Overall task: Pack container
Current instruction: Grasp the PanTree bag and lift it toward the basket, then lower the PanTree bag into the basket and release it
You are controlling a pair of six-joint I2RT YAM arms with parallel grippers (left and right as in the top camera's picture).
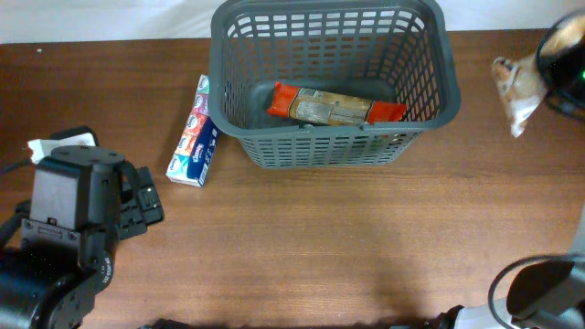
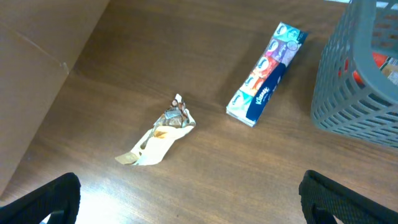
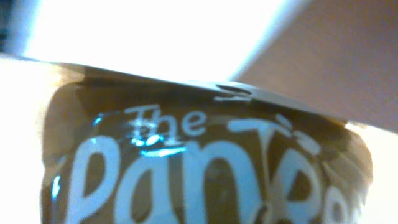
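Observation:
The dark grey container (image 1: 334, 146) stands at the back middle of the table; it also shows in the left wrist view (image 2: 354, 81). A long package with red ends (image 1: 334, 108) lies in it. A blue tissue pack (image 1: 195, 132) lies just left of it (image 2: 266, 74). A small crumpled snack wrapper (image 2: 163, 134) lies farther left, mostly hidden under my left arm in the overhead view (image 1: 41, 146). My left gripper (image 2: 199, 205) is open and empty above the table (image 1: 137, 206). My right gripper (image 1: 562, 55) is at the far right edge with a brown-and-white snack bag (image 1: 514, 90) against it; the bag fills the right wrist view (image 3: 205, 162), hiding the fingers.
The table's back edge runs just behind the container. A pale wall or board (image 2: 37, 56) lies to the left of the wrapper. My right arm's base (image 1: 539, 292) sits at the front right corner.

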